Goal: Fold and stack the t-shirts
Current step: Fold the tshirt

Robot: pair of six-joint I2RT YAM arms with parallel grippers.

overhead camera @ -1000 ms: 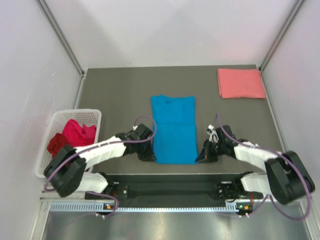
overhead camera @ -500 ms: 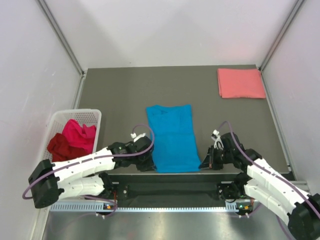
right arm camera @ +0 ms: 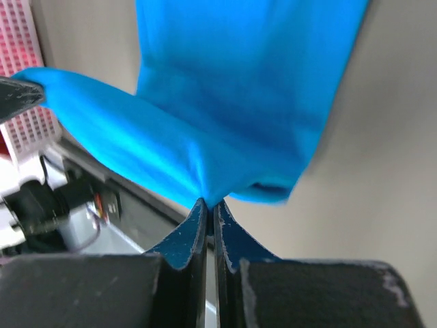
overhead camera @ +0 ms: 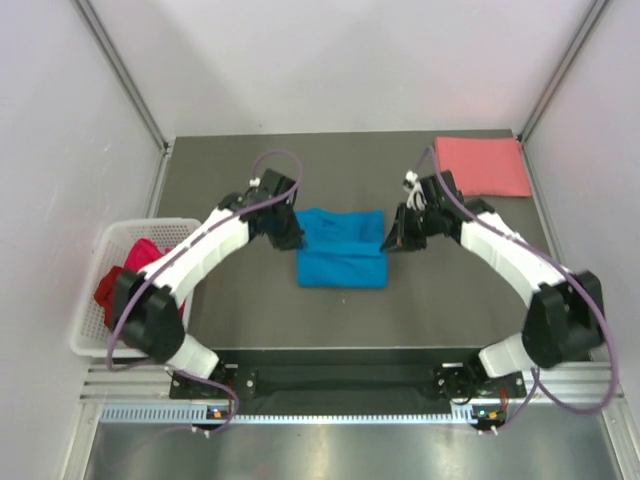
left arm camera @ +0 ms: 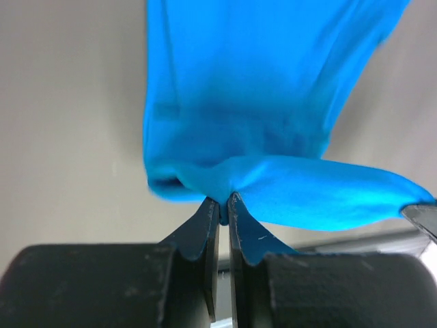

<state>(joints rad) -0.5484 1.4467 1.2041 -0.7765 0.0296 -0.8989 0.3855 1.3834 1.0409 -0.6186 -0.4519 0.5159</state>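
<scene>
The bright blue t-shirt (overhead camera: pixel 340 248) lies mid-table, doubled over on itself. My left gripper (overhead camera: pixel 292 238) is shut on its left corner; in the left wrist view the cloth (left arm camera: pixel 273 137) hangs from the pinched fingertips (left arm camera: pixel 224 205). My right gripper (overhead camera: pixel 392 241) is shut on its right corner; the right wrist view shows the cloth (right arm camera: pixel 232 102) pinched the same way (right arm camera: pixel 210 205). The salmon pink t-shirt (overhead camera: pixel 482 166) lies folded at the back right. The magenta (overhead camera: pixel 145 257) and dark red (overhead camera: pixel 106 290) t-shirts lie in the basket.
The white lattice basket (overhead camera: pixel 105 255) stands at the table's left edge. Metal frame posts (overhead camera: pixel 120 72) rise at the back corners. The dark rail (overhead camera: pixel 340 380) with the arm bases runs along the near edge.
Both grippers have carried the blue t-shirt's near hem away from the near edge toward the far end, folding the shirt in half. Both arms are now stretched out over the table.
</scene>
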